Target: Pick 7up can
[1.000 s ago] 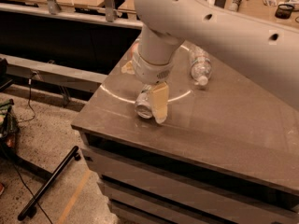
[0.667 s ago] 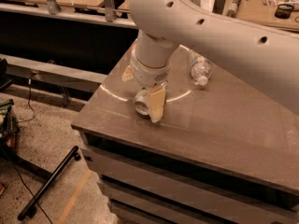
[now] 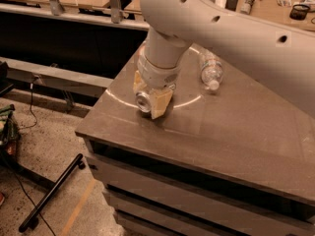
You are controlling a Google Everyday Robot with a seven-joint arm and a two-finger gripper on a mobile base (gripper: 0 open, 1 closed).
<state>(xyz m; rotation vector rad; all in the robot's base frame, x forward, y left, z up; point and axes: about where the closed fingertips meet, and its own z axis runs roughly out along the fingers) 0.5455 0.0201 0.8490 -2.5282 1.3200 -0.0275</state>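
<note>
The 7up can (image 3: 143, 103) is not yet held by the end effector (image 3: 147, 100), which is still closing around it, so the lift has not begun

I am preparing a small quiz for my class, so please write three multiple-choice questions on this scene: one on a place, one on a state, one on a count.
1. Where is the gripper?
A) at the can, near the front left corner of the table
B) down above the floor
C) inside a drawer

2. How does the plastic bottle rest?
A) upright
B) on its side
C) on top of the can

3. How many plastic bottles are on this table?
A) none
B) one
C) three

Answers:
1 A: its fingers are closing around the can there.
2 B: it lies flat, with its cap toward the camera.
3 B: only one bottle shows on this table.
</note>
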